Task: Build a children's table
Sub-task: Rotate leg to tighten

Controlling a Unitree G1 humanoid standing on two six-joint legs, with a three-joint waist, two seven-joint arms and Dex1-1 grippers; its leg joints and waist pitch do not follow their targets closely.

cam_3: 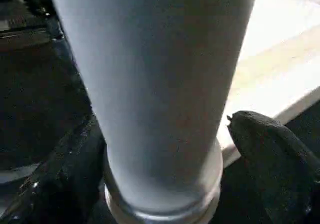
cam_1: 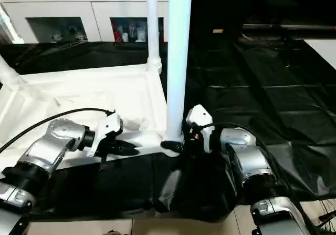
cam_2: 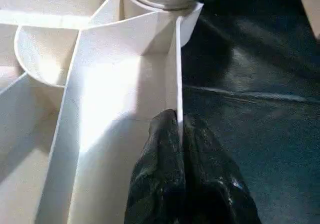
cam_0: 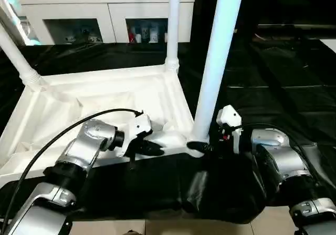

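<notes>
The upturned white top (cam_0: 105, 95) is seen lying on the black cloth (cam_0: 273, 93), its near rim pinched by the left gripper (cam_0: 157, 150), while the near-right leg (cam_0: 218, 56), upright in its corner socket, is straddled at its base by the spread right gripper (cam_0: 202, 146).

Left gripper (cam_0: 157, 149) pinched closed; right gripper (cam_0: 198, 146) spread wide, forearms angled inward.

One upturned white tabletop (cam_0: 79, 95), three upright legs (cam_0: 218, 56) in its sockets, and two grippers (cam_0: 202, 146).
</notes>
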